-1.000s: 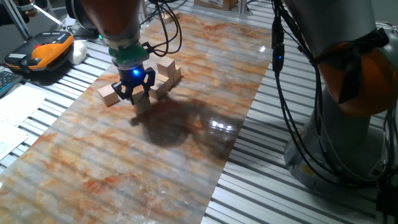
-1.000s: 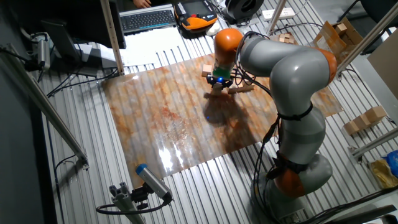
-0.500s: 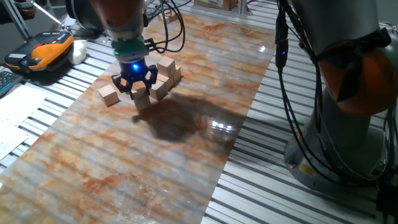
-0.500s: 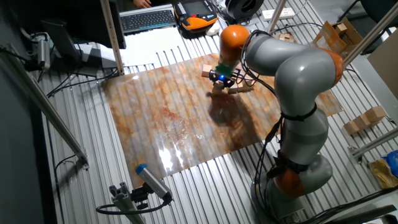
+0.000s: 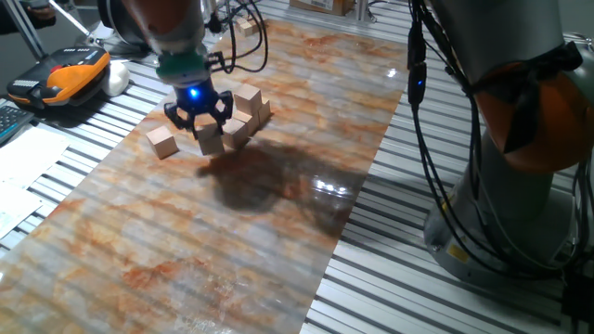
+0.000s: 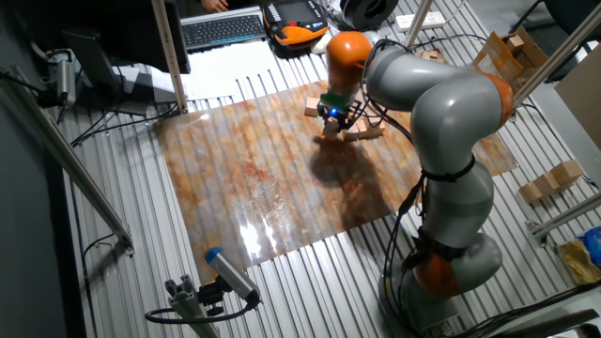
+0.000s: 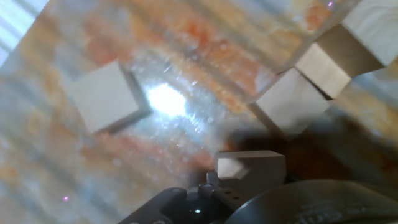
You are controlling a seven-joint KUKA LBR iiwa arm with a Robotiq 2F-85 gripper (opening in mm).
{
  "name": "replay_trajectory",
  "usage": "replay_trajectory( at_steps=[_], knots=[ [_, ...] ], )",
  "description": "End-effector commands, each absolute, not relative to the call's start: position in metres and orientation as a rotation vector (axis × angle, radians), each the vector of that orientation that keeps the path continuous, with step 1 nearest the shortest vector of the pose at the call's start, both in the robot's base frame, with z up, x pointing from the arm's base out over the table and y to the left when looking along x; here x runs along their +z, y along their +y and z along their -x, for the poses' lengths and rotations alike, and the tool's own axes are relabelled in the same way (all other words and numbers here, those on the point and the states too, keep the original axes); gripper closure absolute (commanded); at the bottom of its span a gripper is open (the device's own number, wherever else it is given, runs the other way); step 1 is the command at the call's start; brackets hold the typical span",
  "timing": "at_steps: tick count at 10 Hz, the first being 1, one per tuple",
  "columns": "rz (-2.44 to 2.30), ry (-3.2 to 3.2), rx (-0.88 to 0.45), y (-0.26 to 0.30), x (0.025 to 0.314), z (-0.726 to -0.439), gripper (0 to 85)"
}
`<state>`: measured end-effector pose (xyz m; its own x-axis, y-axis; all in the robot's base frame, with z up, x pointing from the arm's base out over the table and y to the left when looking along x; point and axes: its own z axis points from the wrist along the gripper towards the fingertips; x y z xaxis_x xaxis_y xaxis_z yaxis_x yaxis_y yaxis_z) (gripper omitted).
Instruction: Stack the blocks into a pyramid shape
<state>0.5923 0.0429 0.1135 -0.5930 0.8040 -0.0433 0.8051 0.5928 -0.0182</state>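
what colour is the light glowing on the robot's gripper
Blue. The small light on the gripper glows bright blue, clearest in the fixed view closest to the blocks.

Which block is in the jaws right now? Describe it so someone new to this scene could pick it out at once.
On the marbled mat, find the gripper with its blue light, next to the cluster of blocks. The held block hangs between its jaws, just above the mat. A lone block lies apart on the mat; only the held one is lifted.
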Motion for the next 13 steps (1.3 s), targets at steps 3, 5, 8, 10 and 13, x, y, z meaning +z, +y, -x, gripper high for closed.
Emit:
replay_trajectory(
  at_steps=[3,5,8,10,13],
  knots=[
    [-1.968,2.403,-0.122,0.034,0.112,-0.593,85.0],
    [-1.928,2.430,-0.118,0.026,0.111,-0.594,85.0],
    [-1.920,2.440,-0.088,0.013,0.115,-0.597,85.0],
    [-1.931,2.436,-0.066,0.002,0.119,-0.599,85.0],
    [-1.953,2.421,-0.059,-0.002,0.118,-0.600,85.0]
  ],
)
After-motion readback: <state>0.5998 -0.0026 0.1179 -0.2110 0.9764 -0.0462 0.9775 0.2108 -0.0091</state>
